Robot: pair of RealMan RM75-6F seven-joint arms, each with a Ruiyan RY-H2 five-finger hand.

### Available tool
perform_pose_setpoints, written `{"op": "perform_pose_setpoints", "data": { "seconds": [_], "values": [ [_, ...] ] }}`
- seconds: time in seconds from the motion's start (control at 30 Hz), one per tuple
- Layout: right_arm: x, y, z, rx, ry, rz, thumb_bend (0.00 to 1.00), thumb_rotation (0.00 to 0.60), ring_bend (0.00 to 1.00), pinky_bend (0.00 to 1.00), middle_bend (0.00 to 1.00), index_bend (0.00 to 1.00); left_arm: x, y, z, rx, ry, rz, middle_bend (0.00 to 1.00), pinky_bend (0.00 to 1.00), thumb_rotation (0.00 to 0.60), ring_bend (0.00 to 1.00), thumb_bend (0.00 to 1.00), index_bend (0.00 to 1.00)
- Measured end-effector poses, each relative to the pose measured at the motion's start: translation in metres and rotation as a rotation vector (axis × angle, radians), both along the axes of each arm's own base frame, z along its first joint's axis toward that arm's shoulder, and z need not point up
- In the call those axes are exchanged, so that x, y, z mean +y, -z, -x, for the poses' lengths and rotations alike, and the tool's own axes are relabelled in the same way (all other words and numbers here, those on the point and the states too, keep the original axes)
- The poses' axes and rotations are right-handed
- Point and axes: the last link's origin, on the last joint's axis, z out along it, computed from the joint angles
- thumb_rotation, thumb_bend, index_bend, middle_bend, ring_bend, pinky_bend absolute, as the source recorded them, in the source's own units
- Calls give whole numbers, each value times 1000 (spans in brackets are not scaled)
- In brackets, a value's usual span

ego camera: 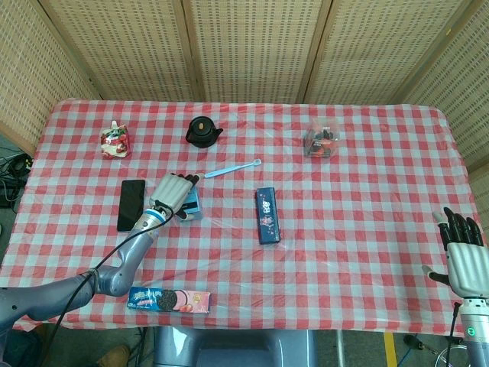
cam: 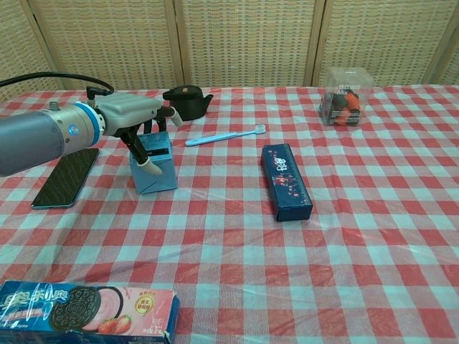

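My left hand (ego camera: 172, 193) is at a small light-blue box (ego camera: 192, 205) left of the table's middle. In the chest view the left hand (cam: 136, 115) closes its fingers around the light-blue box (cam: 159, 175), and its thumb hangs down in front of the box's front face. I cannot tell whether it touches the box, and nothing is gripped. My right hand (ego camera: 464, 258) stays at the table's near right corner with its fingers spread and nothing in it. Only the head view shows it.
A black phone (ego camera: 131, 204) lies left of the box. Also on the checked cloth: a black teapot (ego camera: 202, 131), a light-blue toothbrush (ego camera: 232, 168), a dark-blue carton (ego camera: 267, 215), a clear tub (ego camera: 322, 142), a red pouch (ego camera: 114, 141) and a cookie packet (ego camera: 168, 300).
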Motion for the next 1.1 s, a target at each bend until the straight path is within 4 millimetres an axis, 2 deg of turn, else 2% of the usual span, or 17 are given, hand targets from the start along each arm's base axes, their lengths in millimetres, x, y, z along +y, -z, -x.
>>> {"op": "perform_pose_setpoints", "data": {
  "seconds": [0.2, 0.3, 0.47, 0.63, 0.83, 1.1],
  "values": [
    [0, 1, 0, 1, -3, 0, 0, 600, 0, 0, 0, 0, -3, -6, -1, -73, 10, -27, 539, 619, 600, 589, 0, 464],
    [1, 1, 0, 2, -5, 0, 0, 600, 0, 0, 0, 0, -5, -16, -4, -165, 14, -44, 539, 606, 600, 589, 0, 468],
    [1, 4, -2, 6, -11, -7, 0, 600, 0, 0, 0, 0, -11, -31, -2, -414, -14, -16, 539, 589, 600, 589, 0, 467],
    [0, 6, -3, 11, -14, -12, 0, 600, 0, 0, 0, 0, -16, -35, 7, -693, -67, 59, 536, 562, 600, 589, 0, 484],
    [-2, 8, -1, 22, -5, -16, 0, 600, 0, 0, 0, 0, -16, -24, 27, -937, -107, 108, 529, 546, 600, 589, 0, 474],
    [-3, 7, 1, 23, 4, -10, 0, 600, 0, 0, 0, 0, -20, 11, 43, -954, -106, 139, 511, 532, 600, 588, 0, 468]
  ]
}}
